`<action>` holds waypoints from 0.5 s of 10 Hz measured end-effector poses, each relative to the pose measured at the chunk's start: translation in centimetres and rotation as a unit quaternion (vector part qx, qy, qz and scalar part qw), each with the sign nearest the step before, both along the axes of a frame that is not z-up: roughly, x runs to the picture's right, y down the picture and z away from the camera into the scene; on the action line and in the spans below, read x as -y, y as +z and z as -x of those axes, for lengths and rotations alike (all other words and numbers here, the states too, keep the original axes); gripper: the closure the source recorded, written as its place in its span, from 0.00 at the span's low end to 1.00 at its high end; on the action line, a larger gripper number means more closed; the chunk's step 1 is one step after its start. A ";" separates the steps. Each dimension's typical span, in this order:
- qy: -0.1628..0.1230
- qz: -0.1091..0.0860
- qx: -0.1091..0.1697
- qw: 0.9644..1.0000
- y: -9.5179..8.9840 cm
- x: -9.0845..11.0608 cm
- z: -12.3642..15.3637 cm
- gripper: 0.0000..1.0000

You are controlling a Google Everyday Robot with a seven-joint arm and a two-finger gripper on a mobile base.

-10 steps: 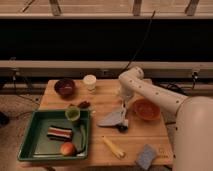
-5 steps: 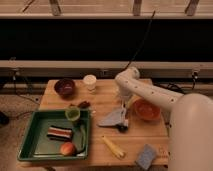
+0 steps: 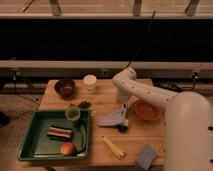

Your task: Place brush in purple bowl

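The main risk from here is a poor pick. The claw [image 3: 121,106] hangs low over the counter [image 3: 102,97], right above the brush [image 3: 115,119]. Whether it is open, closed or already gripping the brush, I cannot tell, because the wrist hides that part. If it bites near one end, the brush will probably tip or swing on the lift and may slide out.

A second risk is the long carry. The purple bowl [image 3: 65,88] sits at the far left corner of the counter, well apart from the brush. The path to it passes near the white jar [image 3: 90,81], the green cup [image 3: 73,114] and the rim of the green tray [image 3: 30,125]. A low, dangling end could knock any of them.

The orange bowl [image 3: 146,110] lies just beside the claw, much nearer than the right one, so a wrong drop there is possible. The brush also looks about as long as the purple bowl is wide, so it may tip out over the rim when released.

The brush lies flat near the middle of the counter, left of the orange bowl. It shows as a pale, whitish body ending in a dark head at its near right end. The yellow stick [image 3: 114,147] lies nearer the front edge, apart from it.
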State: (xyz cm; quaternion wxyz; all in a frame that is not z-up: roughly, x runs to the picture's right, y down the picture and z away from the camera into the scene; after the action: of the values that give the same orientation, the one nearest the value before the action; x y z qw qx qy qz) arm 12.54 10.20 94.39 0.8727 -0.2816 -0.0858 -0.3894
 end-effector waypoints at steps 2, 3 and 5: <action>0.000 0.000 -0.001 1.000 -0.1 0.0 -0.1 0.67; 0.000 0.000 -0.001 1.000 -0.1 0.0 -0.2 0.76; 0.000 -0.002 -0.003 1.000 -0.2 0.1 -0.5 0.97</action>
State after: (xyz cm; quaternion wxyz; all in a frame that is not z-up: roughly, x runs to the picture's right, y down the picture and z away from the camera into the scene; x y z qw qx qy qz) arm 13.08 10.06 94.21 0.8734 -0.2813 -0.0822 -0.3890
